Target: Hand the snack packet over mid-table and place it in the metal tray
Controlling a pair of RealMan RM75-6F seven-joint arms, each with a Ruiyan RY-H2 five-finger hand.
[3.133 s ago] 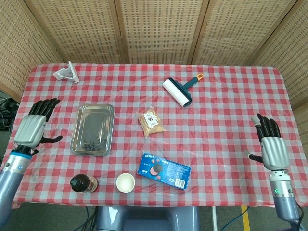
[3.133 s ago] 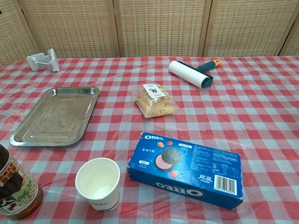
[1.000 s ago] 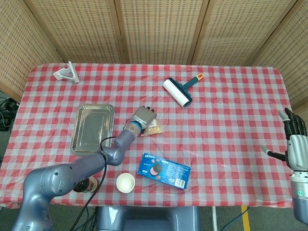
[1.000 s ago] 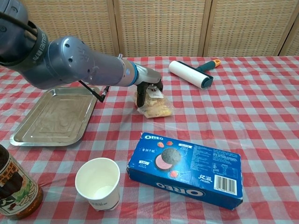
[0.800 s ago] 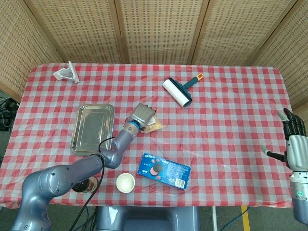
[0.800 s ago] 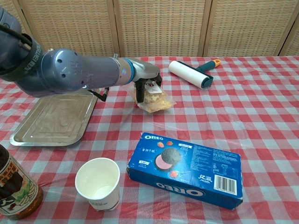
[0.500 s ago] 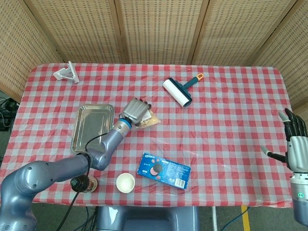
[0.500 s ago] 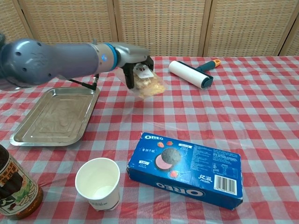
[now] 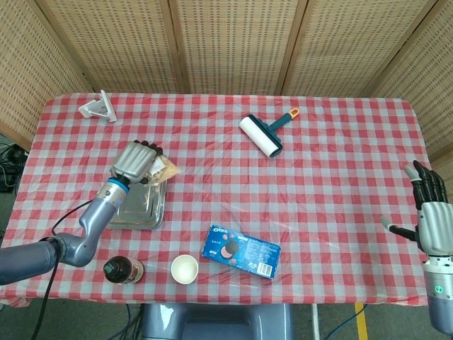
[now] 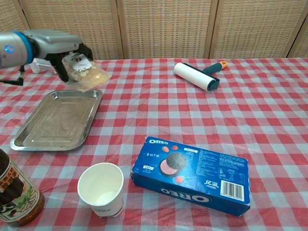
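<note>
My left hand [image 9: 135, 162] [image 10: 67, 57] holds the clear snack packet [image 9: 161, 170] [image 10: 85, 72] in the air above the metal tray [image 9: 145, 207] [image 10: 53, 121], over its far end. The packet of pale biscuits tilts down to the right from the hand. The tray lies flat at the left of the table with nothing in it. My right hand [image 9: 429, 215] hovers open at the far right edge of the table, fingers spread, holding nothing; the chest view does not show it.
A blue Oreo box [image 9: 241, 251] [image 10: 191, 174] lies near the front middle, a white paper cup [image 9: 184, 268] [image 10: 101, 188] and a dark bottle [image 9: 123, 270] [image 10: 13, 192] front left. A lint roller [image 9: 262, 134] [image 10: 197, 75] lies at the back, a white bracket [image 9: 98, 108] back left.
My left hand has carried the snack packet leftward from mid-table to above the tray, lifting it higher. The right hand has stayed at the right edge.
</note>
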